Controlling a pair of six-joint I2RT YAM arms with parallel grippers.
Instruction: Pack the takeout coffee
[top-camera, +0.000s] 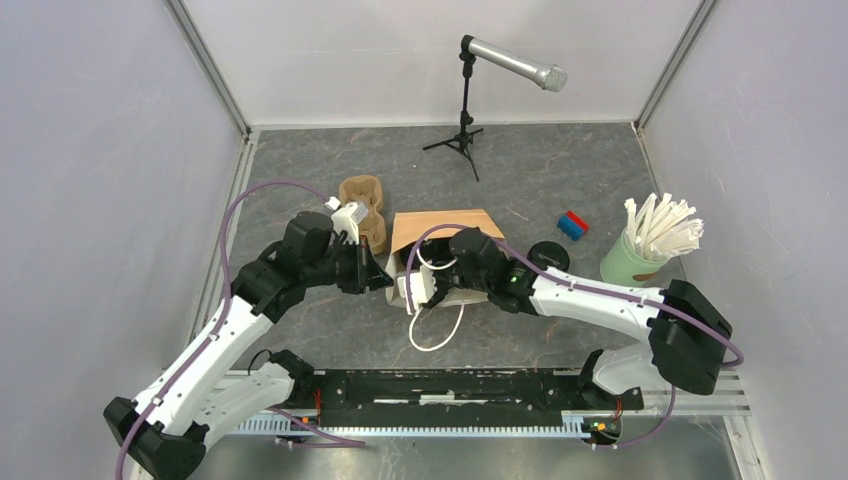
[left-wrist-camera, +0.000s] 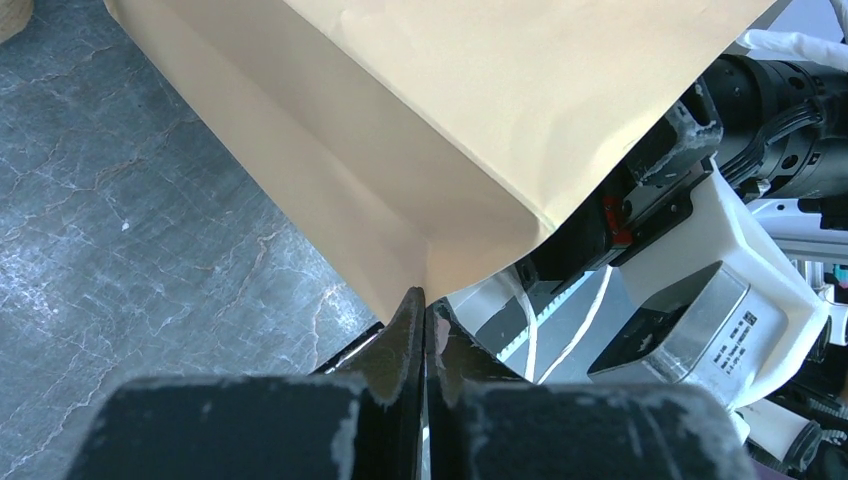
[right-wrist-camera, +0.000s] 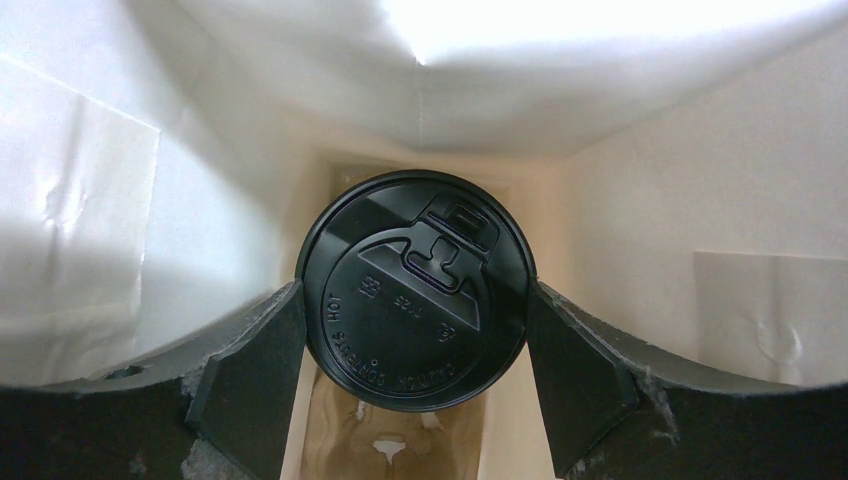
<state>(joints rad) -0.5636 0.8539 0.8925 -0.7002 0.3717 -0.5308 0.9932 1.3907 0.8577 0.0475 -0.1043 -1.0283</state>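
Right gripper (right-wrist-camera: 415, 318) sits inside the brown paper bag (top-camera: 445, 225), its two fingers set against opposite sides of the black lid of a coffee cup (right-wrist-camera: 415, 285), grasping it within the white-lined interior; the cup body is hidden under the lid. Left gripper (left-wrist-camera: 424, 322) is clenched tight at an edge of the bag, apparently with the paper pinched between its tips. On the grey marbled table (top-camera: 560, 180): cardboard cup carrier (top-camera: 362, 205) just beside the bag on its left, pale green cup (top-camera: 625, 265) of white straws (top-camera: 662, 225) at far right, red-and-blue block (top-camera: 573, 224) between them, microphone stand (top-camera: 463, 120) at the back, white walls around.
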